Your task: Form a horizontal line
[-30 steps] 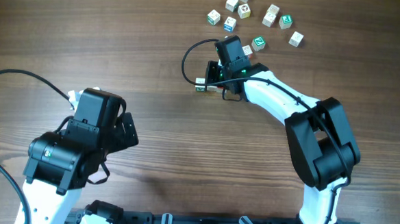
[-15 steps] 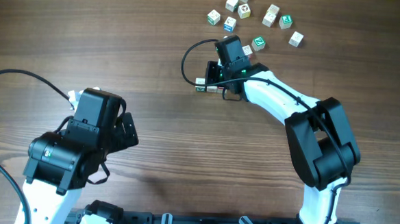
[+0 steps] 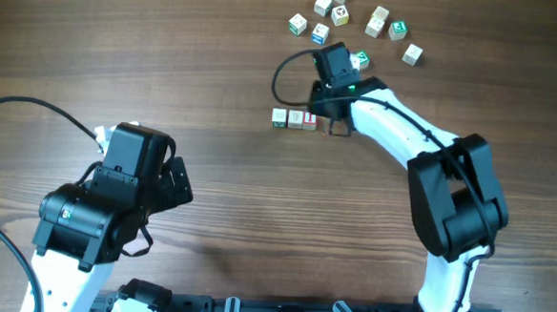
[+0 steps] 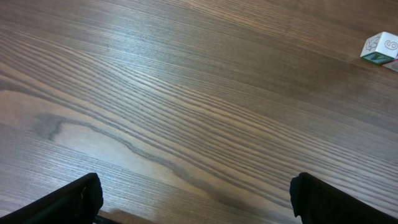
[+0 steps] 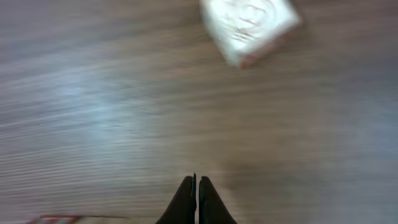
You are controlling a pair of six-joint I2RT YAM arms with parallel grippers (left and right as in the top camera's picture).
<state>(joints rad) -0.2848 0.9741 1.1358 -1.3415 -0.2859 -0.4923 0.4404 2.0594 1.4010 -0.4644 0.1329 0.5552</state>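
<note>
The horizontal line (image 3: 295, 119) is a short straight row of three tiny white cubes on the wood table: green-marked on the left, pale in the middle, red-marked on the right. My right gripper (image 3: 333, 124) hovers just right of the row, off the cubes. In the right wrist view the right gripper (image 5: 196, 180) is shut and empty over bare wood, with a blurred white cube (image 5: 249, 28) ahead of it. My left gripper (image 3: 176, 183) sits far to the lower left. The left gripper (image 4: 199, 199) is open and empty, with a green-marked cube (image 4: 380, 50) far ahead.
Several loose white letter cubes (image 3: 340, 14) lie scattered at the back, right of centre. One green-marked cube (image 3: 360, 59) rests close to the right wrist. A black cable (image 3: 281, 78) loops left from the right wrist, above the row. The arm bases stand along the front edge.
My right gripper has drawn back from over the row, to the right and toward the back, so all three cubes now show. The left arm has not moved.
</note>
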